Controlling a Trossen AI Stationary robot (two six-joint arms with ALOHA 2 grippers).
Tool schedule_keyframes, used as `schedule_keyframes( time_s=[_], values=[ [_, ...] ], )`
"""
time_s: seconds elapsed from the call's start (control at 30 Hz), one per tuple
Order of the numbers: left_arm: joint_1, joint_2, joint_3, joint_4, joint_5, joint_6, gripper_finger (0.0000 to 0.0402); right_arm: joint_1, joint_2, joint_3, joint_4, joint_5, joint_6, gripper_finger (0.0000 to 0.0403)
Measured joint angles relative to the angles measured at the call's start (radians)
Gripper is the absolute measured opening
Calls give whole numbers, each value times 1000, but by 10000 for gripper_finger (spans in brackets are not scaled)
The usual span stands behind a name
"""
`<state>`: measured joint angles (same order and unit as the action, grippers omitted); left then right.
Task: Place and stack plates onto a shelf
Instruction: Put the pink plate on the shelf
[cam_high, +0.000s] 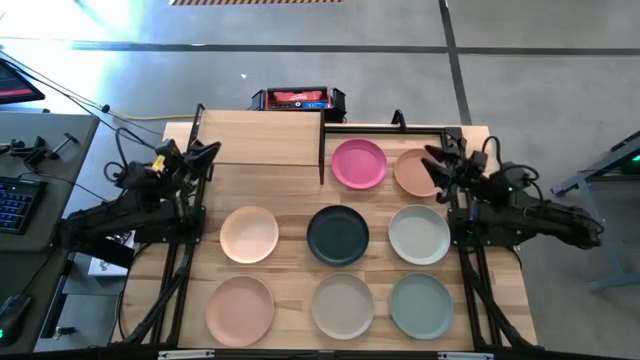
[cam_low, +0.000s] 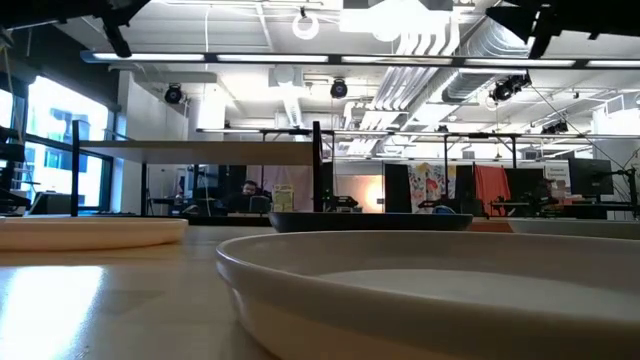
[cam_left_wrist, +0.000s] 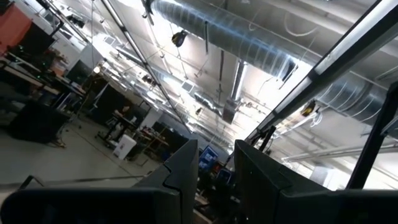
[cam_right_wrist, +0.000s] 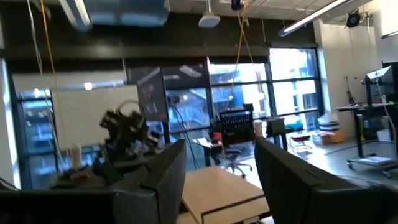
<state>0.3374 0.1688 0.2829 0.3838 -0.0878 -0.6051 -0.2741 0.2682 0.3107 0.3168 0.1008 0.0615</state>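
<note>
Eight round plates lie flat on the striped wooden table: pink (cam_high: 358, 164) and orange (cam_high: 412, 172) at the back, peach (cam_high: 249, 234), charcoal (cam_high: 338, 235) and off-white (cam_high: 419, 234) in the middle, salmon (cam_high: 240, 309), beige (cam_high: 343, 305) and sage green (cam_high: 421, 305) in front. The shelf (cam_high: 262, 137), a light board with a dark upright edge, stands at the back left with nothing on it. My left gripper (cam_high: 203, 154) is raised at the shelf's left end, open and holding nothing (cam_left_wrist: 216, 180). My right gripper (cam_high: 437, 160) is raised over the orange plate's right part, open and holding nothing (cam_right_wrist: 221, 168).
A red and black box (cam_high: 297, 99) sits behind the table's far edge. Dark frame bars (cam_high: 185, 270) run along the table's left and right sides under the arms. The low view shows the shelf (cam_low: 200, 152) raised above the tabletop on thin dark posts.
</note>
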Motion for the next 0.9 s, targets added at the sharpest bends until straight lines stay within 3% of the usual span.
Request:
schedule_keyframes(
  time_s=[0.33, 0.6, 0.9],
  values=[
    [1, 112, 49, -15, 62, -3, 92, -1, 331, 245, -245, -5, -201, 180],
    [1, 205, 133, -176, 62, 0, 92, -14, 558, 428, -466, -8, -262, 180],
    [1, 279, 281, -356, 62, 62, 92, -55, 763, 526, -598, -115, -273, 180]
  ],
)
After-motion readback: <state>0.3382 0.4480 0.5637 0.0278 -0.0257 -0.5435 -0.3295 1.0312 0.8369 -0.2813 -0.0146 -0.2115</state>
